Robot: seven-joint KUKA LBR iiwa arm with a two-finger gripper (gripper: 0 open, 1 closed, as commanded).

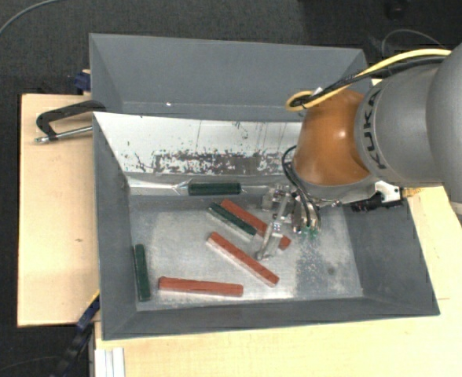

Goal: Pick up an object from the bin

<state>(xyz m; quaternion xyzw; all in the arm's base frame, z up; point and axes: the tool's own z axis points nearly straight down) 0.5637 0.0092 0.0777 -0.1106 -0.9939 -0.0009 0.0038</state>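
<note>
Several red and green sticks lie loose in my grey bin, my claw is low at the middle right, just above a slanting red stick near the floor's centre, I cannot tell if the claw is apart or together.

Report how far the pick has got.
Done: the end effector is low in the bin, by the diagonal red stick at its middle. In hand: no grasp visible yet. Left: grip a stick and lift it out; this one lies flat on the floor.
</note>
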